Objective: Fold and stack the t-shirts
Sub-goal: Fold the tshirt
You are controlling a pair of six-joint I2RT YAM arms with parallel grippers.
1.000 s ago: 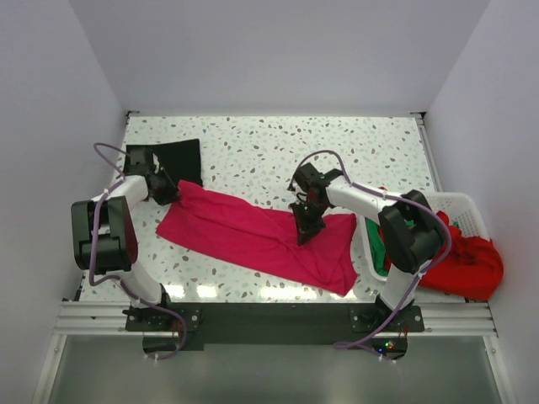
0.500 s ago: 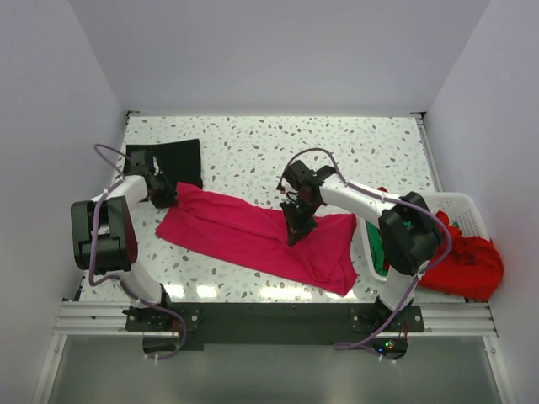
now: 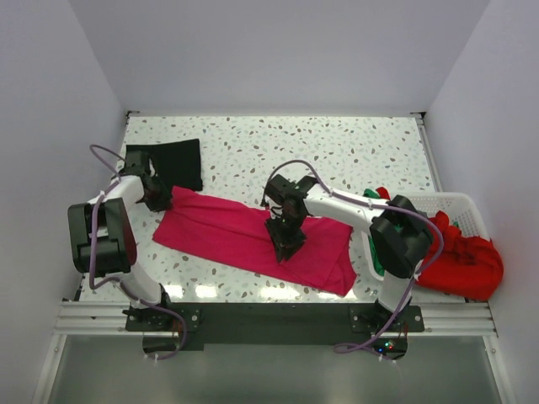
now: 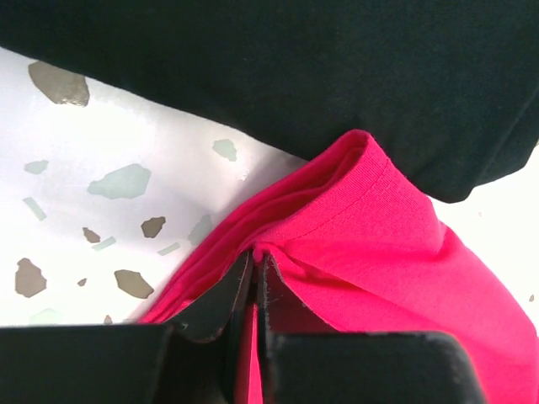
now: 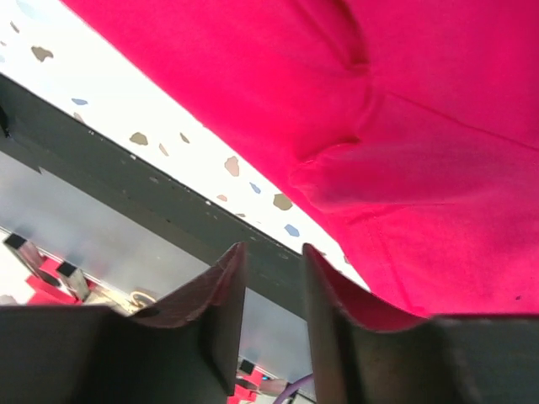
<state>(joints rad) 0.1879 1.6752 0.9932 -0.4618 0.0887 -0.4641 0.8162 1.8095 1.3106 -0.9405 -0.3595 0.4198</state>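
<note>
Presently, left gripper (image 4: 255, 268) clamps the far-left corner of the pink shirt (image 3: 223, 231), just beside the black shirt (image 3: 177, 160). Right gripper (image 5: 271, 269), narrowly parted and empty, sits over the pink shirt's middle.

Colours: magenta-pink t-shirt (image 3: 227, 231), plain; black t-shirt (image 3: 181, 160), plain; red t-shirt (image 3: 472, 265); green t-shirt (image 3: 376, 259); basket (image 3: 459, 197) white, lattice; surface (image 3: 354, 151) white, grey-green terrazzo speckle.

Left arm reaching forward, left pincer (image 4: 255, 263) pinching shut on the pink t-shirt (image 4: 379, 252), right arm stretching leftward, right pincer (image 5: 271, 261) pointing down, jaws seemingly standing slightly apart.
</note>
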